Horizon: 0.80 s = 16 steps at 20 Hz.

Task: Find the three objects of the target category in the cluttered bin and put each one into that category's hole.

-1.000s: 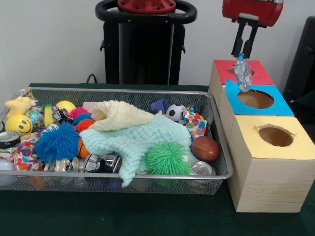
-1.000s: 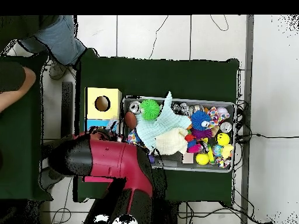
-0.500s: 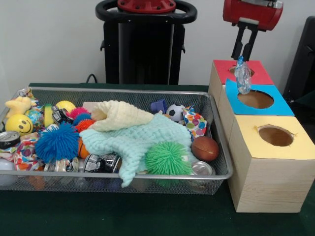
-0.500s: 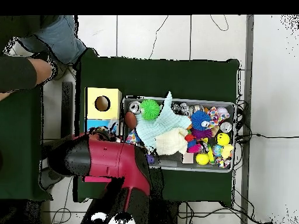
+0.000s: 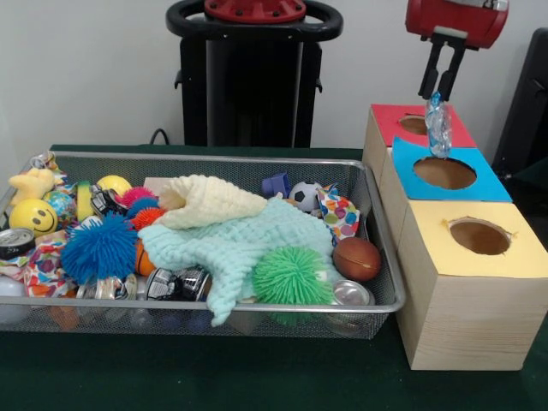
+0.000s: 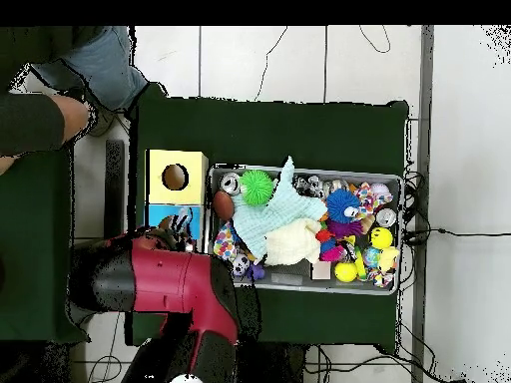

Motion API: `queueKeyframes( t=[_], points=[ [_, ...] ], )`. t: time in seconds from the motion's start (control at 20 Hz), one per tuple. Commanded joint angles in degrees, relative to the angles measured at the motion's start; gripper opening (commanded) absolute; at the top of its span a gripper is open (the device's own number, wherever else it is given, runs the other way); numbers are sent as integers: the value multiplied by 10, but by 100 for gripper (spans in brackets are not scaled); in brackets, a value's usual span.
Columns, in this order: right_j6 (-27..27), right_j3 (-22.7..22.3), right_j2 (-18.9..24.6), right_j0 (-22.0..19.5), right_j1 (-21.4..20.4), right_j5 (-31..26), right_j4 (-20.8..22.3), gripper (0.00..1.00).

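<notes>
The wire bin (image 5: 51, 315) on the desk is full of balls, cloths and cans — unsearched, I judge — while my gripper (image 5: 443, 96) pinches a crumpled clear plastic bottle (image 5: 438, 126) above the blue hole (image 5: 444, 173) — not yet dropped.

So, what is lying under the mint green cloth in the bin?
At the edges of the mint green cloth, a green spiky ball, crushed cans and an orange ball show. Whatever lies beneath its middle is covered.
</notes>
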State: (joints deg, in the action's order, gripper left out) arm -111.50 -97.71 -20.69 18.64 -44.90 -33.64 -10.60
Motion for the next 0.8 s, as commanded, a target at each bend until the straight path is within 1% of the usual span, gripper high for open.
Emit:
queueKeyframes(
  t=[0.05, 0.2, 0.4, 0.65, 0.8],
  points=[
    [-172, -51, 9, 4, 14, 49, -32, 0],
    [-162, -59, 14, -5, 14, 61, -30, 0],
    [-146, -80, 29, -22, 14, 95, -29, 0],
    [-155, -75, 20, -10, 17, 88, -33, 0],
    [-150, -77, 21, -11, 17, 89, -33, 0]
  ],
)
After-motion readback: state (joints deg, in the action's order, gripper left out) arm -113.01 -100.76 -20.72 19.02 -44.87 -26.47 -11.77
